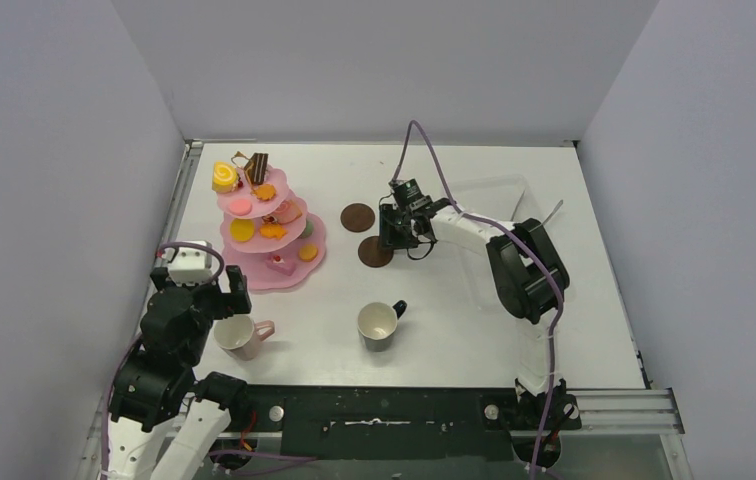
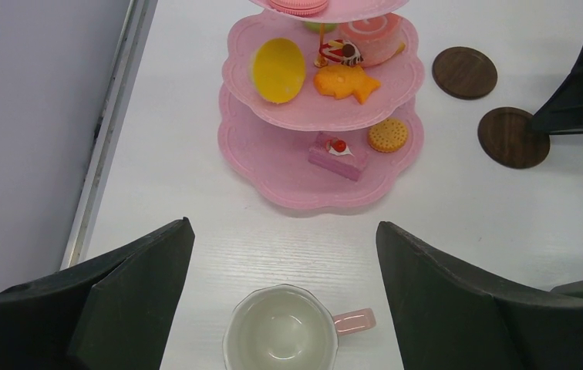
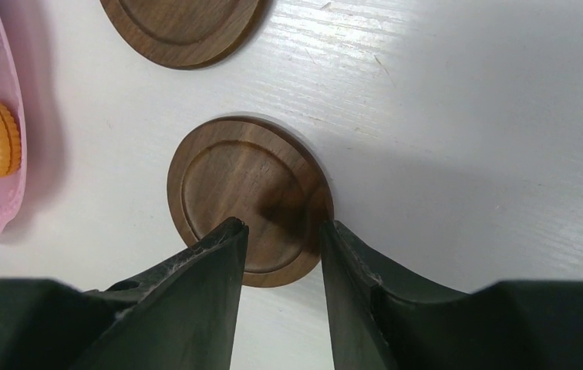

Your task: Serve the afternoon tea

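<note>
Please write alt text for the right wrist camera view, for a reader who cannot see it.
The right gripper, jaws slightly apart, hangs over a round brown coaster lying flat on the white table; a second coaster lies beyond.

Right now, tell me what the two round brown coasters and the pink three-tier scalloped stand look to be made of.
The round brown coasters: probably wood, matt finish; streaky grain and a grooved rim show. The pink three-tier scalloped stand: likely moulded plastic, smooth, faint sheen, even colour; coated metal cannot be ruled out.
</note>
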`<action>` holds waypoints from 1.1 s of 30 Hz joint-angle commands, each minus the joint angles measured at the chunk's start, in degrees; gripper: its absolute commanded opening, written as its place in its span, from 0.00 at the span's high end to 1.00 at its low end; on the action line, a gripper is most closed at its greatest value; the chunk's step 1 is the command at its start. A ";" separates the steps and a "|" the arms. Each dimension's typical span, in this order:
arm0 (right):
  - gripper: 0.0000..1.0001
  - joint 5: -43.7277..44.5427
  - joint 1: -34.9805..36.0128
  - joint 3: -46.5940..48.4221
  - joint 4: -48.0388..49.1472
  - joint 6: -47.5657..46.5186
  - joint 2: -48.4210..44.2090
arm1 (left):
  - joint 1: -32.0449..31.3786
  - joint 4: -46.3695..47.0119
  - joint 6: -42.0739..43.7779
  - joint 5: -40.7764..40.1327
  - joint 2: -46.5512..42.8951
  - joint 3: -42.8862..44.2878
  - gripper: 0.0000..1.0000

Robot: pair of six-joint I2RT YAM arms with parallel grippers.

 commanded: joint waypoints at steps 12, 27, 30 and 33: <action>0.60 -4.79 2.46 1.06 3.41 4.11 1.68 | -0.06 3.15 1.13 -1.36 -0.17 0.58 0.13; 0.61 -4.80 4.91 5.69 -0.29 2.60 0.75 | 0.38 3.12 1.00 -0.85 -0.78 0.43 0.13; 0.61 -4.29 3.83 5.15 -1.27 1.46 -2.20 | 0.38 3.13 0.93 -0.62 -0.74 0.50 0.13; 0.61 -3.56 1.95 3.49 -1.06 -0.04 -6.69 | 0.38 2.94 0.83 -0.22 -0.76 0.52 0.13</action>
